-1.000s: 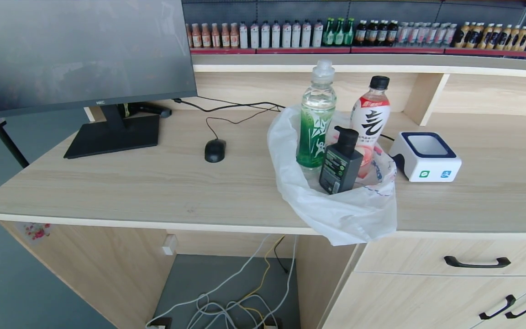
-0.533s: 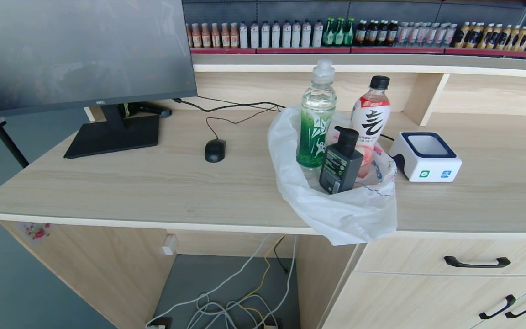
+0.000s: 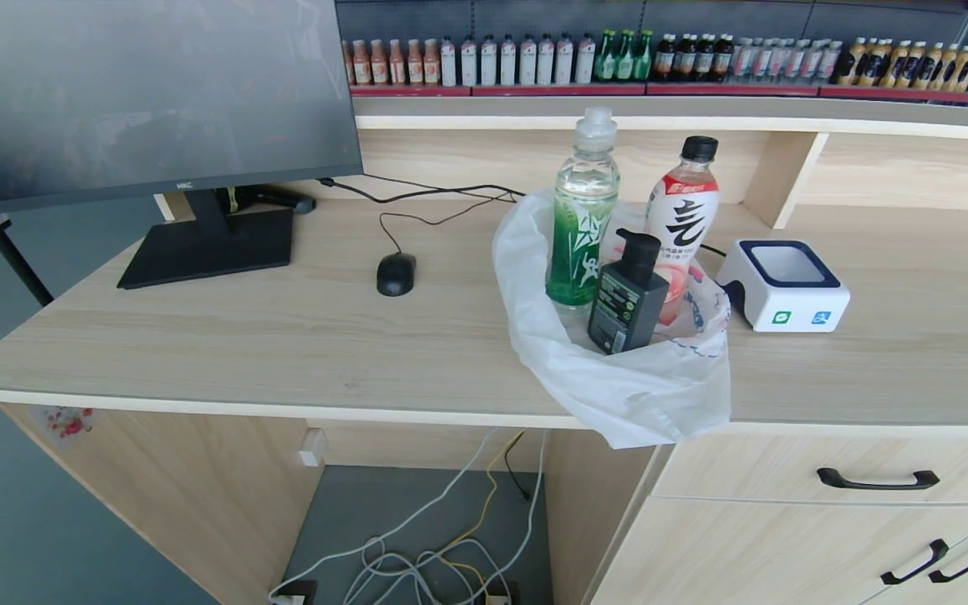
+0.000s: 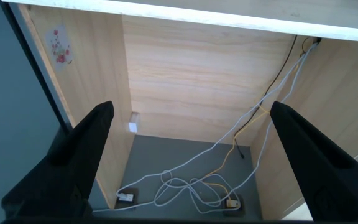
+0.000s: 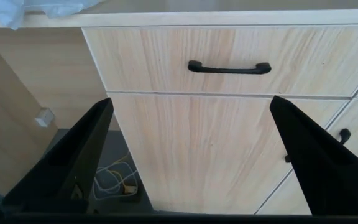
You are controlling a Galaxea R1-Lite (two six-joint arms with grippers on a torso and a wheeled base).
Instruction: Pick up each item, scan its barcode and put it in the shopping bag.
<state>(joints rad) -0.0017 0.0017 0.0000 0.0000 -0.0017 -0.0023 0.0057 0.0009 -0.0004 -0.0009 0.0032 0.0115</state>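
you look to be at the very end of the job. the green bottle, the white bottle and the black pump bottle all stand upright inside the shopping bag, touching or nearly touching one another. the bag sits on the counter just beside the scanner, with its front fold hanging over the counter edge. no loose item lies on the counter that you would need to pick up.

your left gripper hangs low, just above counter height, its fingers spread wide and holding nothing, facing the cables on the floor under the desk. your right gripper is low too, fingers spread wide and bare, facing the drawer front and its handle.

i judge that no further grasp is called for; the next move is simply to keep both arms down and clear. whether every barcode was read cannot be told from here.

around you: a monitor and a mouse on the robot's left of the bag, and a shelf of drinks behind. if you do raise an arm, mind the counter's edge and the overhanging bag.
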